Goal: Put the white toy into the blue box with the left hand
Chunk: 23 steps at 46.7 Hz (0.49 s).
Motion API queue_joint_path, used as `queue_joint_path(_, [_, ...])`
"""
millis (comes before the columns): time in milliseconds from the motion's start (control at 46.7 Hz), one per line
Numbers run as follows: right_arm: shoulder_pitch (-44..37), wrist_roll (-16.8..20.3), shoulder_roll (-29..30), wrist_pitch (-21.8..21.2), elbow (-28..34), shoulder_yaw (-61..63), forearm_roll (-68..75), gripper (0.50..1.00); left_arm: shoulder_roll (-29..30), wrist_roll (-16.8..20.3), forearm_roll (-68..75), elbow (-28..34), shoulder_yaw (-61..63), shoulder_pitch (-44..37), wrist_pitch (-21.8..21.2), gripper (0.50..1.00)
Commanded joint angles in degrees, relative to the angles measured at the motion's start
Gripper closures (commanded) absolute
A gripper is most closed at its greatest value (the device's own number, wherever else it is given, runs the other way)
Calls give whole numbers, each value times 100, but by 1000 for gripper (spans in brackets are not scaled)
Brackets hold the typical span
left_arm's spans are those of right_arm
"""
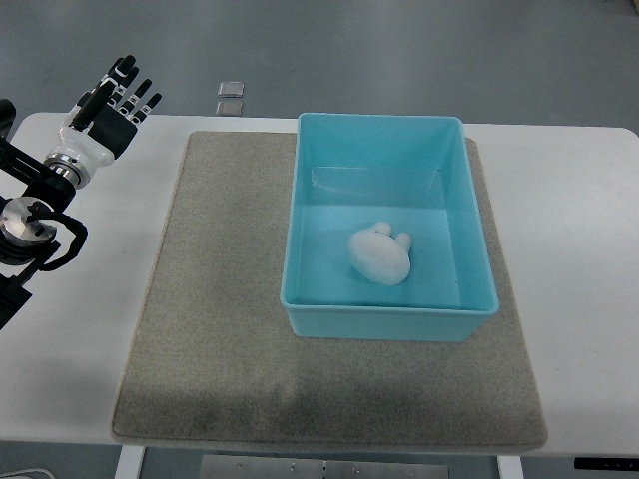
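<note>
Table (579, 249) edges cropped; left hand (108, 112) empty (spread).

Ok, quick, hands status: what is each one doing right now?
Left hand: open, fingers spread, holding nothing, at the table's far left corner; the white toy lies in the blue box.
Right hand: not in view.

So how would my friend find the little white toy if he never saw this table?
Find the grey mat on the white table; a blue box sits on its right part. Look inside, on the box's floor near the front wall, for the white toy. It is the only thing in the box, a soft rounded lump with two small bumps.
</note>
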<state>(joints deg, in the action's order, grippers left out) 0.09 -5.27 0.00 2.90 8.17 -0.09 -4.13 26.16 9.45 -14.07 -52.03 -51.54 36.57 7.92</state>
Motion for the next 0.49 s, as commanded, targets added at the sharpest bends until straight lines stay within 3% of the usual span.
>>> queue_joint_path(0, [0,0,0,0,0,0,0,564,-110,5,-17,-9,-57,-88,8,506])
queue_joint_path(471, [0,0,0,0,0,0,0,564,-506,110,53,-52,-233,-106,-62,506])
